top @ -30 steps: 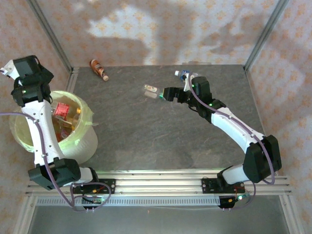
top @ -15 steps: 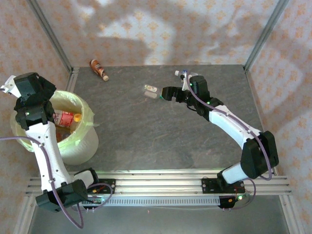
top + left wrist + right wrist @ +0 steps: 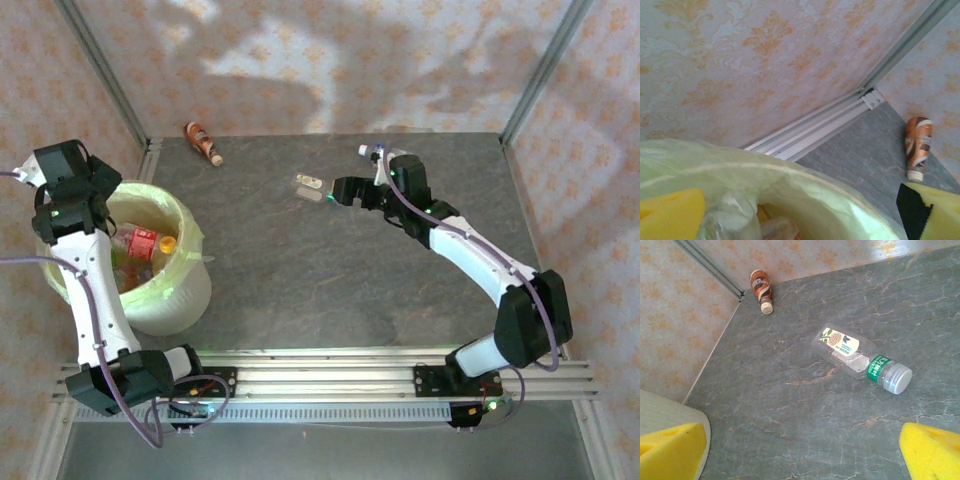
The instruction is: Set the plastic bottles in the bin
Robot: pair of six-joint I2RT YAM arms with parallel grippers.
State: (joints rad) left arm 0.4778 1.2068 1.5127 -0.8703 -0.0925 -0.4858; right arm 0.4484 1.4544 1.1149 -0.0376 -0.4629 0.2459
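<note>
Right gripper [image 3: 338, 190] spread wide, empty. The green-banded bottle [image 3: 860, 357] lies on its side on the tabletop [image 3: 790, 405] just ahead of it, between the pads' lines, cap toward the right pad. I read that as not yet lined up for a grab across the body.

Left gripper [image 3: 800, 220] also wide, nothing held, hanging over the bin [image 3: 190, 285] with binned bottles [image 3: 140, 243] below it. The orange-brown bottle [image 3: 917, 147] lies well beyond it, near the corner.
</note>
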